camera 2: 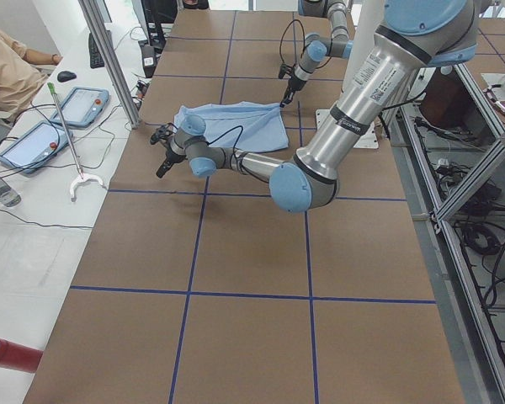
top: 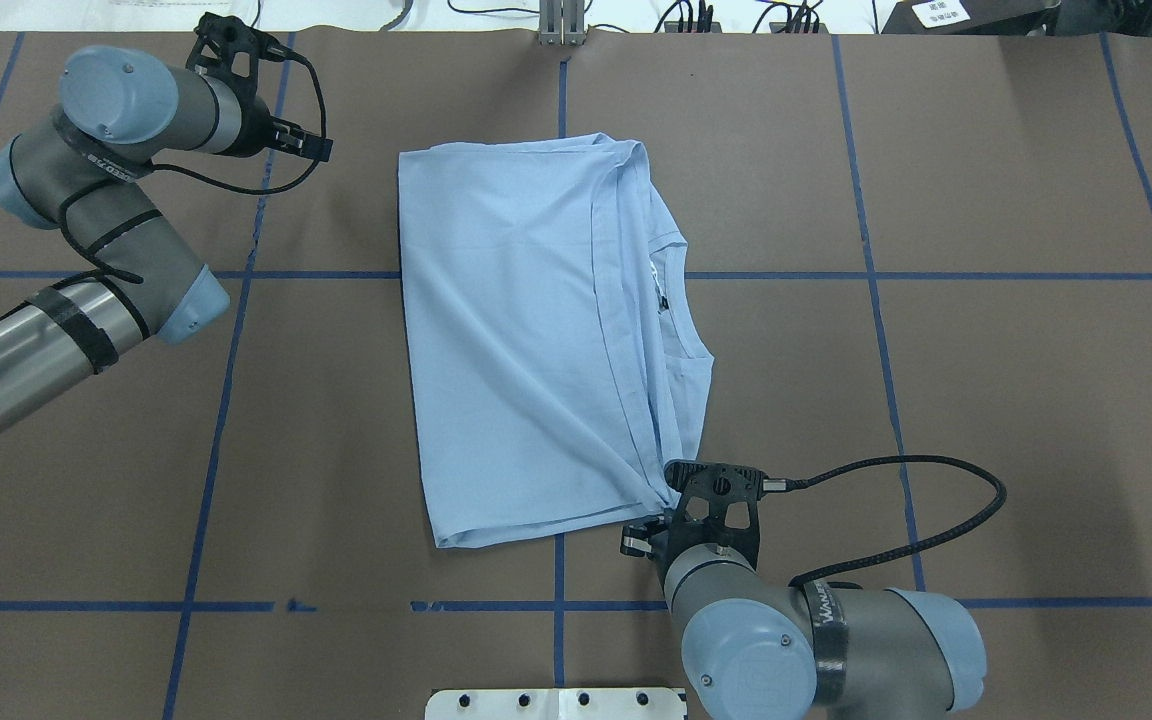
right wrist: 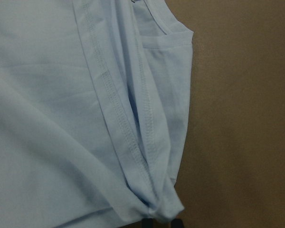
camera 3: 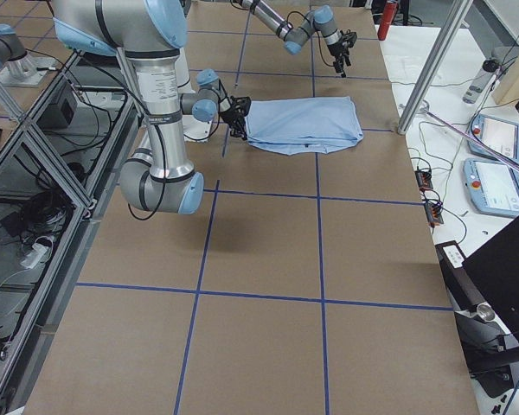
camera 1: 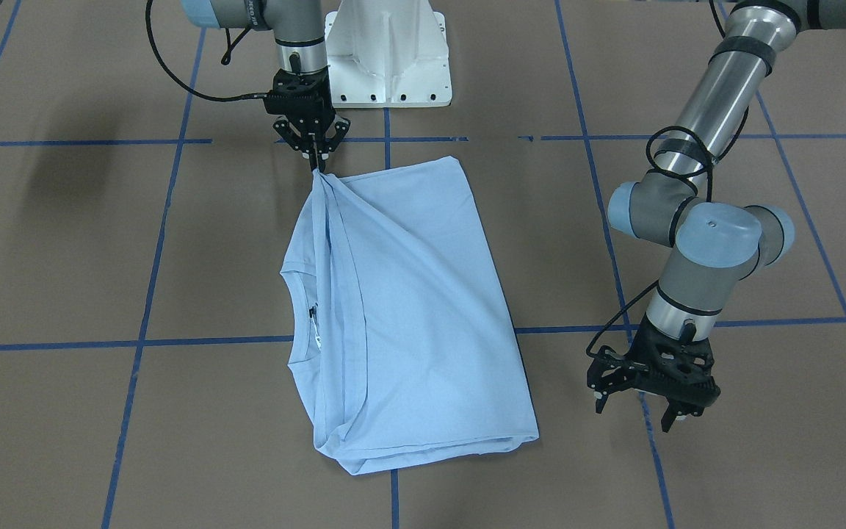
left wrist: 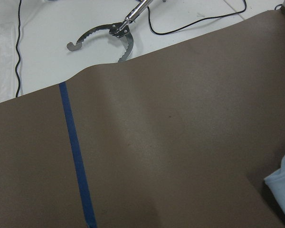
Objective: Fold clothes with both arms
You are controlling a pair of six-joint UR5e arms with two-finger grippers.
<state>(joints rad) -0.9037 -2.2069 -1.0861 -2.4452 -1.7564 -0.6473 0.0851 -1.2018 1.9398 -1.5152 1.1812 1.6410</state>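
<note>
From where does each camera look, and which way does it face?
Front-facing: across the brown table, facing the robot; silver-grey left arm, right arm, light blue T-shirt.
Overhead: behind robot, looking down; both arms.
Exterior left: table's left end; left arm nearest.
Exterior right: opposite end; right arm nearest.
Left wrist: over table edge; no body.
Right wrist: over shirt corner; black fingers.
All show the T-shirt.

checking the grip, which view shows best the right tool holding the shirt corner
The exterior front-facing view: the right tool is seen unobstructed, shut on the T-shirt corner. Overhead, its wrist blocks the grip; the right wrist view shows bunched fabric and just the black fingertips; side views are too small.
</note>
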